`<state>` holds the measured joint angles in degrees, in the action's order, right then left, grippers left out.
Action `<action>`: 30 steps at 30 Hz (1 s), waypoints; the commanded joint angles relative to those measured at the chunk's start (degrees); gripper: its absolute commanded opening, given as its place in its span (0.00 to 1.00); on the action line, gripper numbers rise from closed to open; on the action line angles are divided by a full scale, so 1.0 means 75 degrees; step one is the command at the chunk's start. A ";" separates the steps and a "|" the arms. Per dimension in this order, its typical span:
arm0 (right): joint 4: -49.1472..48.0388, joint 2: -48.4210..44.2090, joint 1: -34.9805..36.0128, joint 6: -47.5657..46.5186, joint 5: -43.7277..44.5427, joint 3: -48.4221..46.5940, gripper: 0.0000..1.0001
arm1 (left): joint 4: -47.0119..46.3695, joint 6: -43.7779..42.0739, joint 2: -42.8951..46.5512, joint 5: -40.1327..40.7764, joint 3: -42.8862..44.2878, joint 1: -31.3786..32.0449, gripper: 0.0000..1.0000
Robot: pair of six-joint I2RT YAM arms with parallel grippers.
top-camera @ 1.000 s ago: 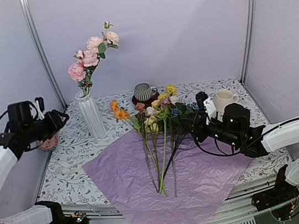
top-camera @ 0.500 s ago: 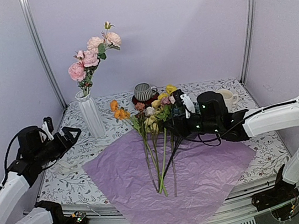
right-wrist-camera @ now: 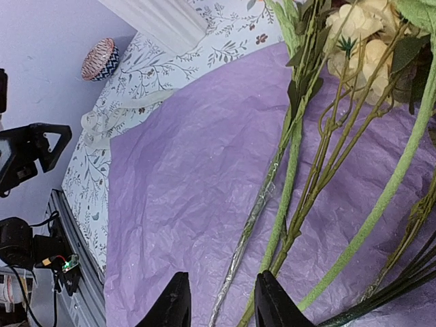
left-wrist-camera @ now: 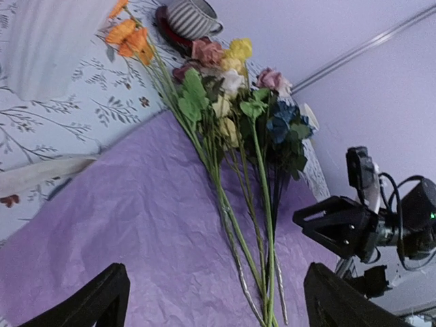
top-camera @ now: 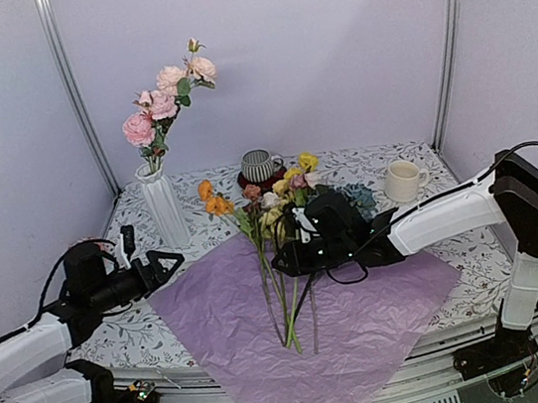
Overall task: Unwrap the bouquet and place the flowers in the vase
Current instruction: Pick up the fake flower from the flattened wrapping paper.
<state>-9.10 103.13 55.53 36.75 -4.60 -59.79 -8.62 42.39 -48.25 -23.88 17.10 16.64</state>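
- The right gripper [right-wrist-camera: 221, 301] hangs low over the loose flowers [top-camera: 283, 285]. Its two fingers are only a little way apart and they hold nothing.
- A thin silver stem [right-wrist-camera: 248, 225] runs right under the gap between them, with green stems just beside it. If the fingers close here, they could catch two or three stems at once.
- The stems lie flat on the open purple tissue paper [top-camera: 366, 318]. A low pinch could grab the paper too, and then the whole sheet would drag along.
- The leaves and blooms are tangled at the top (the blue ones sit under the others). I think pulling one stem could tug the rest out of place.
- The left gripper [top-camera: 163, 266] is wide open and empty, near the paper's left corner. If both arms reach for the stems together, they could bump.
- The white ribbed vase [top-camera: 165, 211] stands at the back left of the table [top-camera: 479, 272], well apart from the loose flowers. It is tall and thin, and pink roses [top-camera: 163, 101] already fill it.
- A long stem poked in crooked could knock it over.
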 commanded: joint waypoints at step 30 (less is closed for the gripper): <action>0.0623 0.1539 0.0000 0.1027 0.0564 -0.0969 0.27 | -0.0278 0.0381 -0.5833 0.2675 0.3058 0.4170 0.67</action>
<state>-3.49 114.74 55.90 43.77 -0.54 -67.11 -13.93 44.88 -89.65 -5.52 37.52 46.94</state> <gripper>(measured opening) 0.279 0.678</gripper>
